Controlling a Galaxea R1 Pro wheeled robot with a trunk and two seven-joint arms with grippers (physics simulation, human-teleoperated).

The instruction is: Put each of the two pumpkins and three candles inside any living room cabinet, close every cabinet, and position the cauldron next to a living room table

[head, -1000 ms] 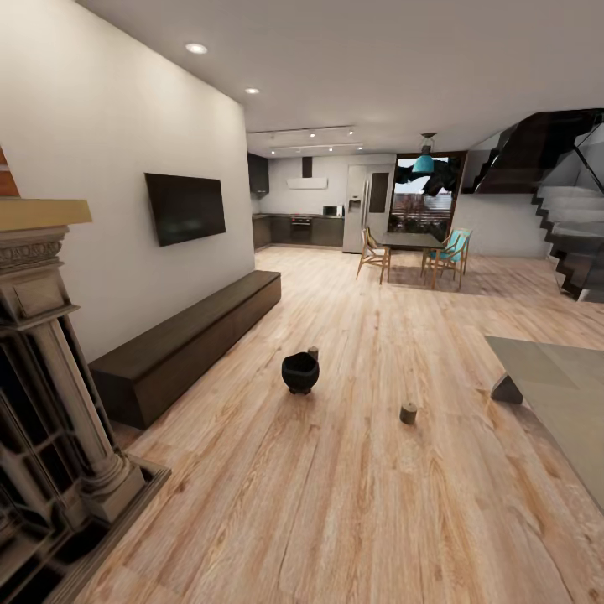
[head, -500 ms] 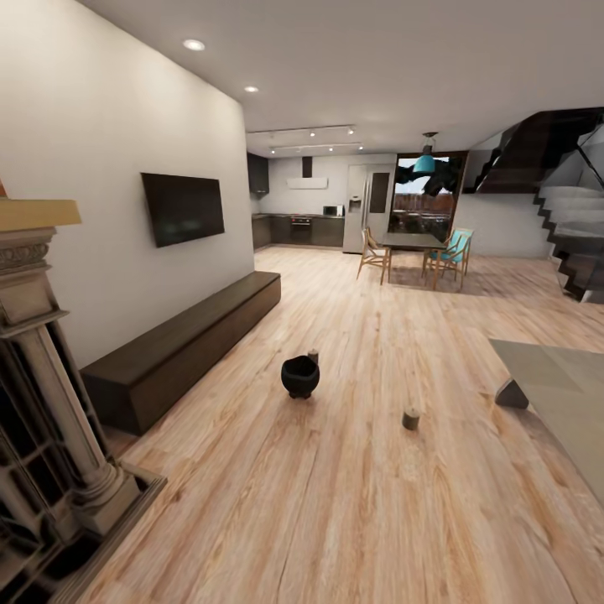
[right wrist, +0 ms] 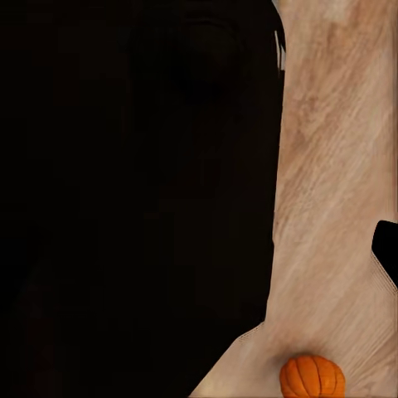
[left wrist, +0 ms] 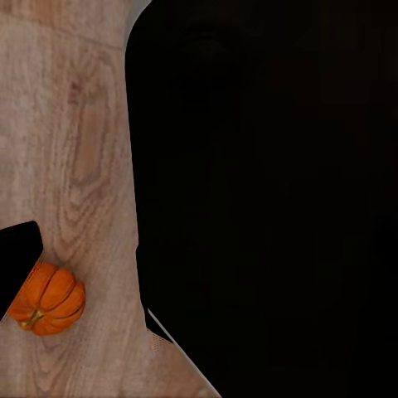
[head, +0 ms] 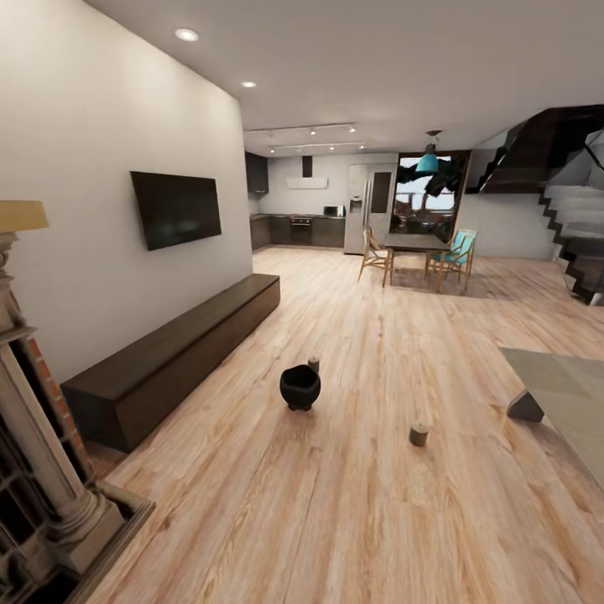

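Cauldron [head: 299,387] and two candles [head: 419,433] sit mid-floor, right of the long closed cabinet [head: 168,352]; the view has moved slightly forward, a pumpkin [left wrist: 48,298] lies below. Grippers' state I cannot tell.

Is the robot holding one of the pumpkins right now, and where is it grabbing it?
It cannot be told. A pumpkin lies on the wooden floor in each wrist view, with nothing visibly gripping it.
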